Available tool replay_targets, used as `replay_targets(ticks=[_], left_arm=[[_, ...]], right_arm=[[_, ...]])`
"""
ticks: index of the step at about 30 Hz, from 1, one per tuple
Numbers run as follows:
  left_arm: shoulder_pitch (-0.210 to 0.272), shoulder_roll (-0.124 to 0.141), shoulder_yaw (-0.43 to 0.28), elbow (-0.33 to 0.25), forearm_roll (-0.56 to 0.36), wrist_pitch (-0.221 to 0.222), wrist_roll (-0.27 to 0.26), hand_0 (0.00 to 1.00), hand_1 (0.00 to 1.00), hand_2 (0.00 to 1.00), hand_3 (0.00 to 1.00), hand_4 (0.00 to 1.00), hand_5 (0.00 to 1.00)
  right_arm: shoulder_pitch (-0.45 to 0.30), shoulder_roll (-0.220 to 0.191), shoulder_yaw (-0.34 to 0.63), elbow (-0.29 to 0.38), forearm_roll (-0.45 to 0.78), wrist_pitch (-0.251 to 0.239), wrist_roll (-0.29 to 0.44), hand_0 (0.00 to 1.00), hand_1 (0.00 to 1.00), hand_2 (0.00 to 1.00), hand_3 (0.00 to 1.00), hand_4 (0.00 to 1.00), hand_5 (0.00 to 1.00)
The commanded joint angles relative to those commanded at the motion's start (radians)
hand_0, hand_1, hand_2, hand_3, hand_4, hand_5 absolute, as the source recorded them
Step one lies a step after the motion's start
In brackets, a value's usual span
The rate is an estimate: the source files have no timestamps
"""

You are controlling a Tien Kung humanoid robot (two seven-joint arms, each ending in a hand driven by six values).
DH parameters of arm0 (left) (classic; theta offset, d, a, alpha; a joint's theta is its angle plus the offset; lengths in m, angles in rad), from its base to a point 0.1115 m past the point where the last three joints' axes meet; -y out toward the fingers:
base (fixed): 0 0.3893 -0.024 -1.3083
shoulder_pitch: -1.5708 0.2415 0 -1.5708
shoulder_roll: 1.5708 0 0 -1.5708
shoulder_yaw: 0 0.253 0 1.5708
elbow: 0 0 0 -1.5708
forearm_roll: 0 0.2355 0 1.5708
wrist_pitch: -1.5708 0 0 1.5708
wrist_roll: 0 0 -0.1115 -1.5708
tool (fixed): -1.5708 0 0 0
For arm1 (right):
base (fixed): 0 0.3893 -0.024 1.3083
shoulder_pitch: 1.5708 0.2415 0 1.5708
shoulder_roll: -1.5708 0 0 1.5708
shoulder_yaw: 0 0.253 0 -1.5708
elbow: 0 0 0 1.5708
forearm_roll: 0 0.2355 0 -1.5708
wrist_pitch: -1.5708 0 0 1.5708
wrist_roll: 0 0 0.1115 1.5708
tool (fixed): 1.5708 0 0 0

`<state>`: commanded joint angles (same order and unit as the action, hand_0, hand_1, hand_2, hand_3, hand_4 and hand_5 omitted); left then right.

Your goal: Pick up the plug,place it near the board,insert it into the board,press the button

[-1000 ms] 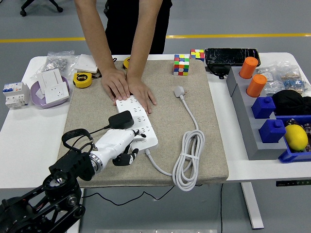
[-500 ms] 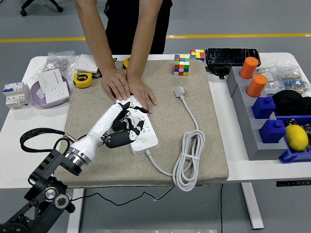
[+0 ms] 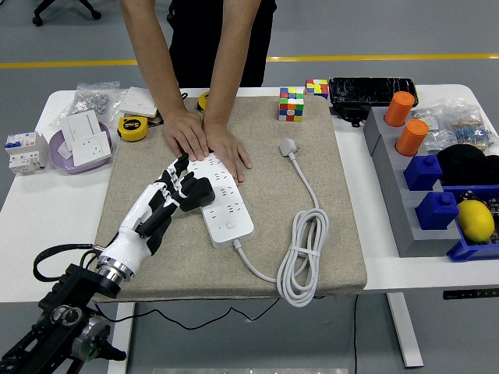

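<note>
A white power strip (image 3: 224, 204) lies on the beige mat (image 3: 312, 117), long axis running away from me. A black plug (image 3: 196, 192) sits at the strip's left edge, near its middle. My left hand (image 3: 173, 185) hovers just left of the plug with fingers spread, fingertips raised well above it, not closed round it. The strip's button (image 3: 230, 227) is at its near end, uncovered. A person's two hands (image 3: 204, 139) press flat on the strip's far end. My right arm is out of view.
The strip's white cable (image 3: 300, 253) lies coiled at the right of the mat, its white plug (image 3: 288, 146) further back. Rubik's cubes (image 3: 291, 103), tape measure (image 3: 132, 127), a bowl with sockets (image 3: 82, 144) and blue bins (image 3: 437, 202) surround the mat.
My left hand reached forward over the strip, then drew back to the left; it now hovers beside the black plug. The person's hands have stayed on the strip.
</note>
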<state>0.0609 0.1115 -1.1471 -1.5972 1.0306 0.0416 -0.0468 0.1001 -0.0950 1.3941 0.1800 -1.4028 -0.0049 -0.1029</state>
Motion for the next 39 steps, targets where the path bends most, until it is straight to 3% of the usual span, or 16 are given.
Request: replay_targets(ticks=[2, 3, 6, 8, 9, 15, 21, 27, 39], left_arm=[[-0.008, 0.010, 0.003, -0.002, 0.030, 0.005, 0.038, 0.960, 0.980, 0.956, 0.998, 0.998, 0.561], [-0.014, 0.016, 0.007, -0.006, 0.073, 0.008, 0.058, 0.302, 0.348, 0.380, 0.966, 0.831, 0.197], [-0.042, 0.040, 0.035, -0.019, 0.196, 0.014, 0.107, 0.302, 0.348, 0.380, 0.966, 0.831, 0.197], [-0.076, 0.069, 0.082, -0.023, 0.287, 0.026, 0.118, 0.302, 0.348, 0.380, 0.966, 0.831, 0.197], [-0.085, 0.076, 0.093, -0.023, 0.326, 0.024, 0.123, 0.153, 0.055, 0.149, 0.682, 0.509, 0.007], [-0.154, 0.107, 0.159, -0.029, 0.580, -0.043, 0.202, 0.137, 0.037, 0.151, 0.697, 0.485, 0.002], [-0.208, 0.107, 0.229, -0.013, 0.827, -0.100, 0.258, 0.132, 0.032, 0.152, 0.697, 0.474, 0.002], [-0.230, 0.104, 0.259, 0.014, 1.069, -0.115, 0.283, 0.134, 0.031, 0.152, 0.701, 0.472, 0.002], [-0.248, 0.095, 0.259, 0.057, 1.145, -0.125, 0.300, 0.140, 0.030, 0.152, 0.709, 0.472, 0.002]], right_arm=[[0.000, 0.000, 0.000, 0.000, 0.001, 0.000, 0.000, 0.860, 0.719, 0.711, 0.694, 0.998, 0.667], [0.000, 0.000, 0.000, 0.000, 0.000, 0.000, 0.000, 0.859, 0.719, 0.711, 0.693, 0.998, 0.667], [-0.001, -0.001, 0.007, 0.000, -0.006, 0.000, -0.003, 0.859, 0.719, 0.711, 0.693, 0.998, 0.667], [-0.001, -0.001, 0.007, 0.000, -0.005, 0.000, -0.003, 0.859, 0.719, 0.711, 0.693, 0.998, 0.667], [-0.001, -0.001, 0.007, 0.000, -0.005, 0.000, -0.003, 0.860, 0.718, 0.711, 0.693, 0.998, 0.668], [0.001, -0.002, 0.009, 0.000, -0.006, 0.000, -0.003, 0.860, 0.718, 0.711, 0.693, 0.998, 0.667], [0.003, -0.003, 0.007, 0.000, -0.004, 0.000, -0.003, 0.860, 0.718, 0.711, 0.691, 0.998, 0.667], [0.002, -0.001, 0.007, 0.000, -0.005, 0.001, -0.002, 0.860, 0.718, 0.711, 0.692, 0.998, 0.668], [0.005, -0.004, 0.009, 0.000, -0.006, 0.001, -0.002, 0.860, 0.718, 0.711, 0.691, 0.998, 0.667]])
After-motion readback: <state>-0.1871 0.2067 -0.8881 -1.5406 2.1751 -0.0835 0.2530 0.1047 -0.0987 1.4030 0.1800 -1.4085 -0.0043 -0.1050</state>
